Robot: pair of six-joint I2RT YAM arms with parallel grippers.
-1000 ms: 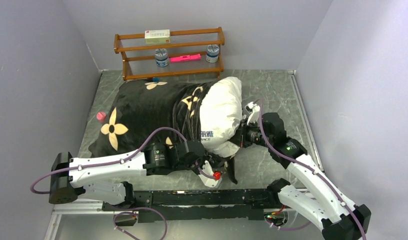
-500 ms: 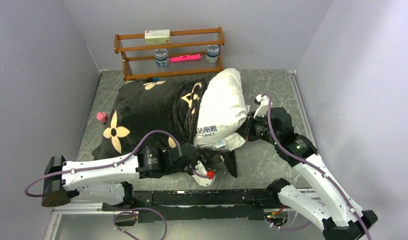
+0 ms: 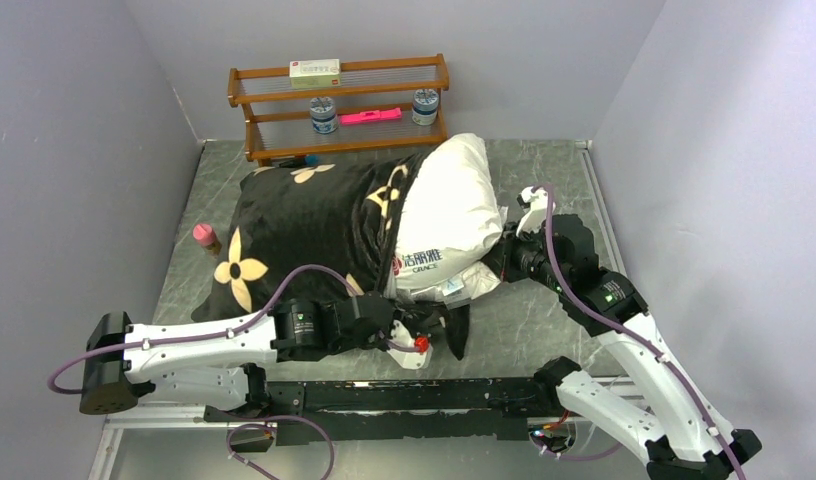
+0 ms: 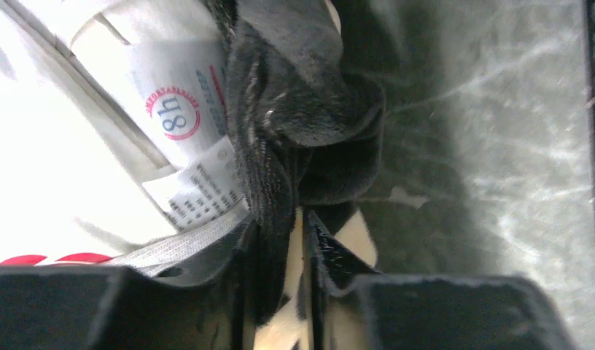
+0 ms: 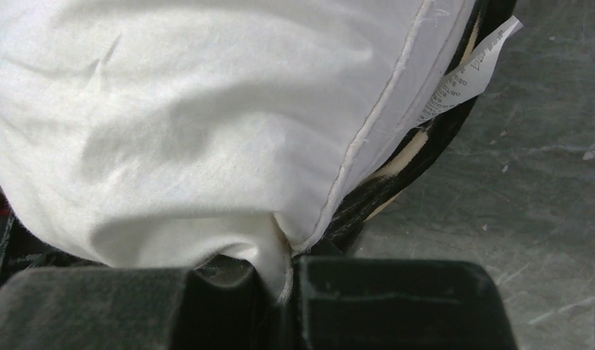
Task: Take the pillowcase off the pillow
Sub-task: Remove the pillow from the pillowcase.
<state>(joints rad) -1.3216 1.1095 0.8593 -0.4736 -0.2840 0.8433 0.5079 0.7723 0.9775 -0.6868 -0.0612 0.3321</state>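
pillowcase (image 3: pixel 304 220): black plush with tan flowers, covers the left part of the pillow, lying from the desk's middle toward its left edge; open end bunched near the near edge.
pillow (image 3: pixel 449 215): white end with logo and blue print is out of the cover, pointing at the right edge.
left hand (image 4: pixel 284 248): slightly open around a fold of the pillowcase hem; care tag (image 4: pixel 200 193) is just beside it. Judged purpose: anchor the cover low on the desk (image 3: pixel 544 320) so it can't follow the pillow.
right hand (image 5: pixel 280 281): pinched on the seam corner of the pillow, white cloth only between the fingers. Judged purpose: drag the pillow out toward the right edge.
change over 1.0 s: right hand is further toward the right edge, the pillow went with it and more white is exposed; left hand has crept slightly toward the left edge.
progress: about a third out, my estimate.
risk: plush slipping out of the left hand's grip.
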